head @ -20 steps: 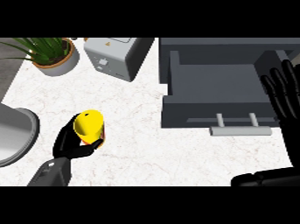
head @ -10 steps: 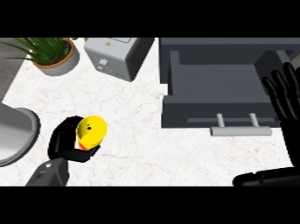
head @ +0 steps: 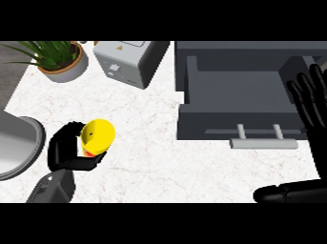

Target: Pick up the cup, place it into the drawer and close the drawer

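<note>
A single head view looks steeply down on the white marble counter (head: 166, 143) from above. Forearms enter from the lower edge; the open drawer (head: 243, 102) lies toward the upper right.

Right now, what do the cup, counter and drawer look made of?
Cup: glossy yellow, probably plastic; red-orange patch near the lower edge, held in the left hand. Counter: white stone, marble-like; faint grey veins. Drawer: matte dark grey, painted metal or plastic, can't tell; flat, uniform faces, paler bar handle.
</note>
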Tool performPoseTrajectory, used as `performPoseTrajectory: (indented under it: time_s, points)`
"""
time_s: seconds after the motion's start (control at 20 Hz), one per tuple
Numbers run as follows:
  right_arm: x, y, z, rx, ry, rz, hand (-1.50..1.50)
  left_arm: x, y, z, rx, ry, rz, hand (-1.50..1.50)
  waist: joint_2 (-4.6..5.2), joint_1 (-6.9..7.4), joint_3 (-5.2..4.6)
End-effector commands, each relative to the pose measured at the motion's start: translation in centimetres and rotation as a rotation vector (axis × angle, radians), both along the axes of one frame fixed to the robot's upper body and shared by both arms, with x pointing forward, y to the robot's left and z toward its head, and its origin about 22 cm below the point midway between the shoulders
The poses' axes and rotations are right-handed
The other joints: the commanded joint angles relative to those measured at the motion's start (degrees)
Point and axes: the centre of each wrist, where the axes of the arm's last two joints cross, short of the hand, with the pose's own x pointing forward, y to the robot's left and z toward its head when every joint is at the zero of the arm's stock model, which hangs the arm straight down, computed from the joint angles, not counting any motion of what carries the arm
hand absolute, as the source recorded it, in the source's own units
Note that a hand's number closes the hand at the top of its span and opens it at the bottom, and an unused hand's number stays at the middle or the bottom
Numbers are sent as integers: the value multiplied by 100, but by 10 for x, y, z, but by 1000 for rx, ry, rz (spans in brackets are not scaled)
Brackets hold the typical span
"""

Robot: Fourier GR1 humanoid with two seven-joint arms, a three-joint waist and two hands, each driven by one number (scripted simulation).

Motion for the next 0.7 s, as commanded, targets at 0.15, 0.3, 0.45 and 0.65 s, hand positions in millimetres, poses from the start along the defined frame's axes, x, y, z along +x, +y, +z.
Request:
performPoseTrajectory:
  time_s: [0.15, 0.3, 0.45, 0.65]
  points:
    - [-13, -2, 0, -14, 18, -36, -150, 10, -24, 42, -2, -163, -144, 150, -49, 81, 11]
    - [-1, -2, 4, 17, 20, -3, -150, 12, -37, 63, 22, -161, -203, 150, -21, 53, 7]
    - [1, -10, -7, 7, 17, -11, -150, 35, -67, 110, 14, -187, -237, 150, -24, 47, 11]
    - [3, -12, -3, 11, 8, -19, -150, 33, -73, 152, -2, -187, -256, 150, -14, 32, 6]
